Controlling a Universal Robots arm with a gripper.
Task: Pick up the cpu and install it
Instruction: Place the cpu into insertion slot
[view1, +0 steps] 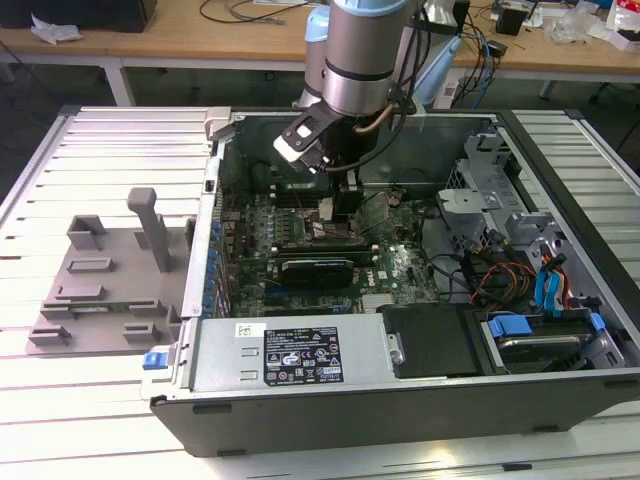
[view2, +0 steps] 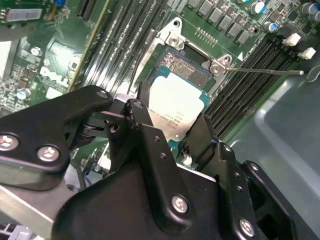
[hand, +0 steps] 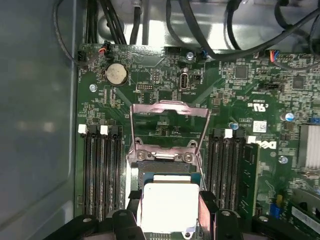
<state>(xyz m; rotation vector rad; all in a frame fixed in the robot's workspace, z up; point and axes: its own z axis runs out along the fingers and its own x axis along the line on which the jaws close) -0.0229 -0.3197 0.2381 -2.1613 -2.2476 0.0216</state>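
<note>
Holding the cpu (view2: 177, 107) by two opposite edges, your gripper (view2: 172, 131) has its fingers (view2: 141, 117) set wide against the chip. Location: over the open socket (view2: 186, 67) on the motherboard (hand: 150, 75), inside the computer case (view1: 400, 410). Seated or not: not seated. Socket frame (hand: 170, 107): raised.

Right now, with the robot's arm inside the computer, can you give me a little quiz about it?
1. True or false: the hand holds the cpu between its fingers.
2. The metal socket cover is: A) flipped up, B) shut flat, C) lying on the table.
3. Fill in: the round battery sits on a ____ circuit board.
Key: 1 true; 2 A; 3 green.
</note>
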